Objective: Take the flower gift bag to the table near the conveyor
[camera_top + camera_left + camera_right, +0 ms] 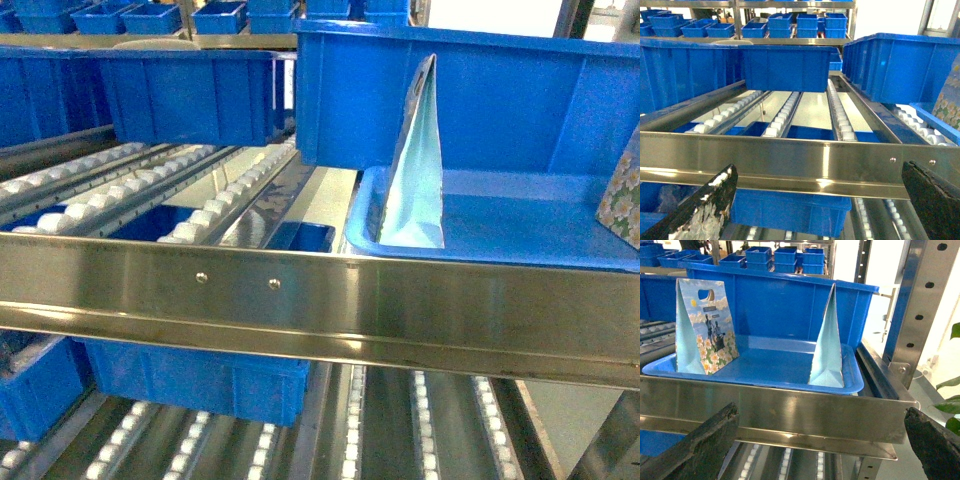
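Two grippers logged, both spread wide, nothing held. Left gripper: two dark fingers with worn, flaking white patches, set apart at the lower corners of the left wrist view, facing the steel front rail of the conveyor. Right gripper: two dark, rough-edged fingers, likewise set apart, hovering short of the same polished rail, touching nothing.

Beyond the right gripper: one shallow blue plastic tray with rounded rim, sitting on the conveyor behind the rail. Two paper gift bags upright inside it. Flower gift bag: at the tray's left end in the right wrist view, front face printed with sky, a figure and white daisies, die-cut handle slot near the top, pale aqua folded side gusset. In the head view its aqua side gusset shows at the tray's left end. Second bag: seen edge-on, pale aqua gusset tapering to a point, standing near the tray's right end, well apart from the first.

One deep blue bin directly behind the tray. Conveyor: shiny steel frame, sloping lanes of small white rollers. More blue bins on the upper lanes, below the rail and on far shelving; exact count cannot be told. Counter not seen in any view.
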`<state>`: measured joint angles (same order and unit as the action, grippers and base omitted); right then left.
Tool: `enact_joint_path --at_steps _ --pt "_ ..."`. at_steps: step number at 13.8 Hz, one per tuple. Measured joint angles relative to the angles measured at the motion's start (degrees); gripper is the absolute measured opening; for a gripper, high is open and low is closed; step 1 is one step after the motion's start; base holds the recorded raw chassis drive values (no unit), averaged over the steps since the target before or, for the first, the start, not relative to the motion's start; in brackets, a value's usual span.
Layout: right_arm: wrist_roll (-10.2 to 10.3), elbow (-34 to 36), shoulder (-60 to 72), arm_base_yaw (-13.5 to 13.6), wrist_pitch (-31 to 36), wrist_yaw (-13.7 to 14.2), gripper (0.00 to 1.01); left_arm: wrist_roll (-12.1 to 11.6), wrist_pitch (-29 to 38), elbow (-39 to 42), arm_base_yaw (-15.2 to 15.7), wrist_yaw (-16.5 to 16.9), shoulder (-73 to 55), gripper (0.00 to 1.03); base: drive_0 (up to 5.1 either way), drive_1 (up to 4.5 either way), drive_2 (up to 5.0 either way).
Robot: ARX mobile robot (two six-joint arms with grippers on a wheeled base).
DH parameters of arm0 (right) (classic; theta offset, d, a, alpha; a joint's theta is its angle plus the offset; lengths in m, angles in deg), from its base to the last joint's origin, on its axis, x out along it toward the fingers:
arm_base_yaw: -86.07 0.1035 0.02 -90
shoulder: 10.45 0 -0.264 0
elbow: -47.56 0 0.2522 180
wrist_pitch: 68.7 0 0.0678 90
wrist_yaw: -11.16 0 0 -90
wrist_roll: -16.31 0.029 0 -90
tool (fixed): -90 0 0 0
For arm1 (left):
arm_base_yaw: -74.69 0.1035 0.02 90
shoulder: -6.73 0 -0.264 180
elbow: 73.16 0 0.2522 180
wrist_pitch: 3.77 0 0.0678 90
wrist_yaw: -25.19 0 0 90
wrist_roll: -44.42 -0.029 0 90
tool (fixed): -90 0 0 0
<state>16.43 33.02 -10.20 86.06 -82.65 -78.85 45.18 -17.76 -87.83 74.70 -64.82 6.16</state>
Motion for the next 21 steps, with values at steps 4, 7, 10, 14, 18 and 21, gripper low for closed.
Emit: enact_joint_path --at_steps 4,7,10,14,18,21 --pt "0.07 -0.17 3.08 1.49 4.02 1.75 0.98 0.5 5.29 -0.42 -1.73 -0.5 -3.98 0.98 0.0 0.0 0.0" --pt "-0.63 -2.95 21.62 7.26 18.18 4.52 0.98 0.76 14.91 -10.05 -10.36 -4.0 -25.59 0.98 0.0 0.0 0.0" --pt "-0.63 -6.82 34.34 5.88 27.28 3.48 0.98 1.05 16.92 -16.11 -14.78 -6.8 -37.24 0.98 0.0 0.0 0.0" --pt "0.13 -16.87 58.97 3.1 38.07 -1.29 0.98 5.55 16.81 -32.2 -21.07 -6.95 -62.31 0.98 0.0 0.0 0.0" --pt "0.57 -22.38 66.97 1.73 37.88 -4.11 0.98 6.78 14.75 -40.48 -24.41 -6.23 -74.88 0.98 0.0 0.0 0.0" --pt "0.39 -26.51 71.45 1.88 36.39 -4.57 0.98 6.54 14.38 -45.68 -28.24 -7.26 -79.78 0.98 0.0 0.0 0.0"
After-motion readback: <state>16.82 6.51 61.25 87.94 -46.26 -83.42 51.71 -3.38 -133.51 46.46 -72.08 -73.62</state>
